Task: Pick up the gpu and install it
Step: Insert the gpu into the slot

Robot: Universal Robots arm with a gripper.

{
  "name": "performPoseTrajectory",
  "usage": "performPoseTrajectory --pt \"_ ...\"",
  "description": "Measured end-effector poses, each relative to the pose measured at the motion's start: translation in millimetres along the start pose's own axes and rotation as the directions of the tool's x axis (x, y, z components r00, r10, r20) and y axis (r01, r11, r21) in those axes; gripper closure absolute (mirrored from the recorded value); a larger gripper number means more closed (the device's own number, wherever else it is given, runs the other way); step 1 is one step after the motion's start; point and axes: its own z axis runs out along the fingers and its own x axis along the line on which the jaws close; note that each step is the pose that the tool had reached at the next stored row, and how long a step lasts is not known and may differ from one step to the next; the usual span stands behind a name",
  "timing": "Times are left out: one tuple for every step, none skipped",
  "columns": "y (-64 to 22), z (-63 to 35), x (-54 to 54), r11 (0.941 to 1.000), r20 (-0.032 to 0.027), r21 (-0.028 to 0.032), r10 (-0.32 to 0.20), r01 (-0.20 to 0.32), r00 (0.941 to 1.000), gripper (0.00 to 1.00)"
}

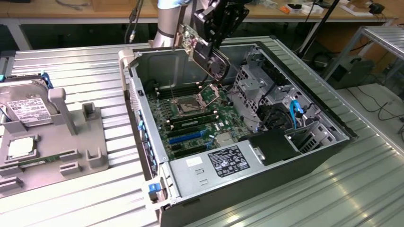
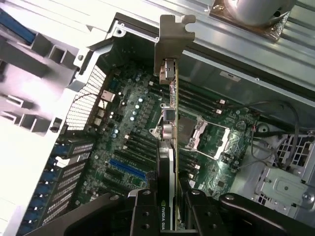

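My gripper (image 1: 209, 43) is shut on the gpu (image 1: 207, 57) and holds it in the air over the back of the open computer case (image 1: 144, 142). The card hangs tilted, with its black fan face and green board edge showing above the motherboard (image 1: 189, 118). In the wrist view the gpu (image 2: 170, 147) appears edge-on between my black fingers (image 2: 145, 216), its silver end bracket (image 2: 172, 42) pointing away from the wrist. It is clear of the board, and the blue expansion slot (image 2: 127, 169) lies beside and below it.
The CPU socket (image 2: 199, 135) and RAM slots sit under the card. A power supply (image 1: 221, 163), a drive cage (image 1: 265, 85) and blue cables (image 1: 295, 111) crowd the case. On the exterior view's left, a grey fixture (image 1: 69, 142) holds a hard drive (image 1: 28, 111).
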Motion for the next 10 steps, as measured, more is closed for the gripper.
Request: performPoseTrajectory --pt "0.0 0.0 0.0 0.9999 0.0009 0.0016 -0.01 0.01 0.9999 0.73" --pt "0.0 0.0 0.0 0.9997 0.0033 0.0038 -0.023 0.023 0.9997 0.73" --pt "0.0 0.1 0.0 0.9993 0.0077 0.0068 -0.036 0.036 0.9993 0.73" --pt "0.0 0.1 0.0 0.9989 0.0136 0.0104 -0.047 0.047 0.9988 0.73" --pt "0.0 0.1 0.0 0.9983 0.0195 0.014 -0.057 0.057 0.9982 0.73" --pt "0.0 0.1 0.0 0.9976 0.0241 0.0171 -0.067 0.067 0.9975 0.73" --pt "0.0 0.1 0.0 0.9967 0.0281 0.0201 -0.08 0.079 0.9964 0.73" --pt "0.0 0.1 0.0 0.9952 0.0326 0.0239 -0.096 0.095 0.9949 0.73" --pt "0.0 -0.1 -0.1 0.9929 0.0442 0.0316 -0.116 0.115 0.9923 0.73" --pt "0.0 0.0 -0.1 0.9909 0.0514 0.0365 -0.132 0.13 0.99 0.73"
